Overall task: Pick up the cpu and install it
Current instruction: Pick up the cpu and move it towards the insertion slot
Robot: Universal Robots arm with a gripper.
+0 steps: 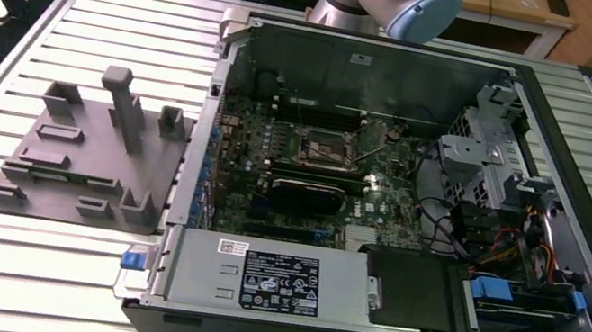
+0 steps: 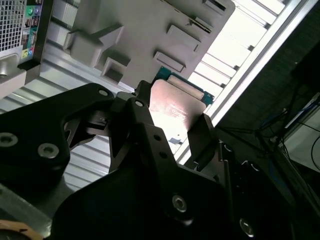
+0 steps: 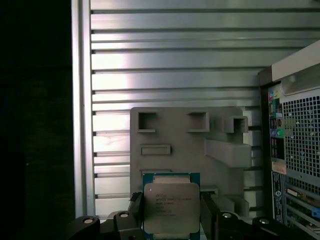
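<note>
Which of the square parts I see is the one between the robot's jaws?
The small silvery-topped cpu, gripped at two opposite edges, with the grey fixture behind it; the dark framed socket sits inside the computer case.

The cpu sits in the tool, the fixture on the table beside the case.
</note>
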